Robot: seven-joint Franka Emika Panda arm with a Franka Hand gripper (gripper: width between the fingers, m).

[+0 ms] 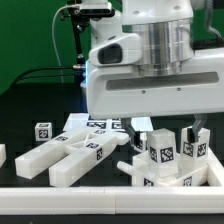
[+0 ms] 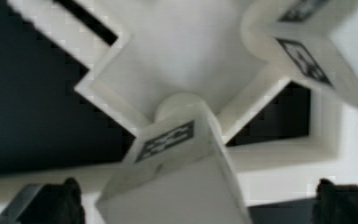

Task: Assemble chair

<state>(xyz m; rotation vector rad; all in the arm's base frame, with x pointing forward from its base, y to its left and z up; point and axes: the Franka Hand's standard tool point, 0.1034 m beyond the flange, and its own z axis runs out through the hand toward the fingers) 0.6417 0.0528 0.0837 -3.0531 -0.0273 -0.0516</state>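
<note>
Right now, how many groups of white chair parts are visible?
3: a bit at the exterior view's left edge, a forked piece centre, a cluster below the gripper; more may be hidden.

The black table (image 1: 18, 132) carries the marker board (image 1: 100, 125), a small tagged cube (image 1: 42, 130) at the exterior view's left of it, and white chair parts (image 1: 72, 155).

Chair parts (image 1: 165, 160): glossy white plastic, smooth faces.
Table (image 1: 18, 132): matt black surface.
Arm casing (image 1: 150, 85): smooth white plastic, slight sheen.
</note>
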